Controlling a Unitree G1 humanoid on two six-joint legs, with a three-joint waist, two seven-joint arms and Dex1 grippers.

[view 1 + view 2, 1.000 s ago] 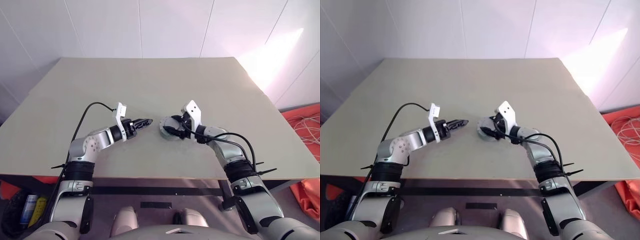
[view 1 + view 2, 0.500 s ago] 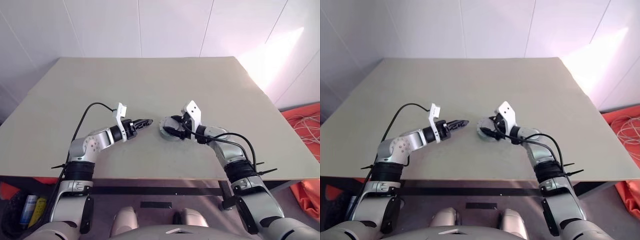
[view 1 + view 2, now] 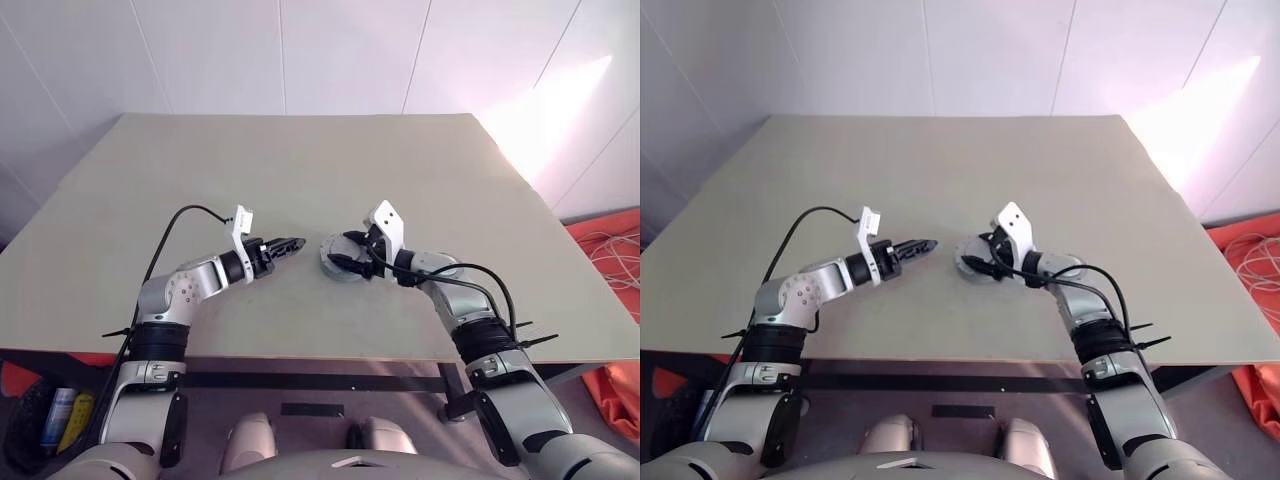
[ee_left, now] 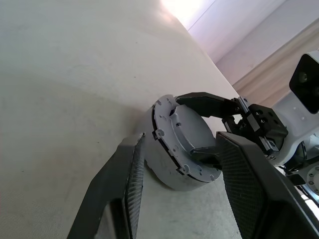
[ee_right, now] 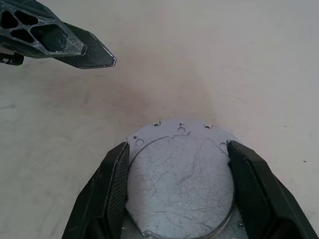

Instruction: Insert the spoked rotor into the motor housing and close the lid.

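The motor housing [image 5: 182, 174] sits on the table [image 3: 300, 170], nearer the front edge than the back one and about midway between the left and right edges. What faces the cameras is a flat, scratched silver-grey plate with small holes round its flange; no windings, spoked rotor or dark lid can be made out, so I cannot tell whether this is the closed top or the underside of the cup.

The right gripper [image 5: 178, 172] straddles the raised centre of the housing's face, one black finger on each side of the round plate. The fingers lie against its edge, inside the flange, so this reads as a wide hold on that centre part rather than a loose bracket.

The left gripper [image 3: 290, 244] hangs just beside the housing on its left, apart from it, tips aimed toward it. Its fingers [image 4: 130, 179] are spread with nothing between them.

Judging by this, the step in hand is steadying or presenting the housing, with the free gripper waiting to work on it. If the plate is the lid, the task is near its end and only seating remains to be checked. If not, the next move calls for turning the cup open side up, without letting it slip from the wide grip.
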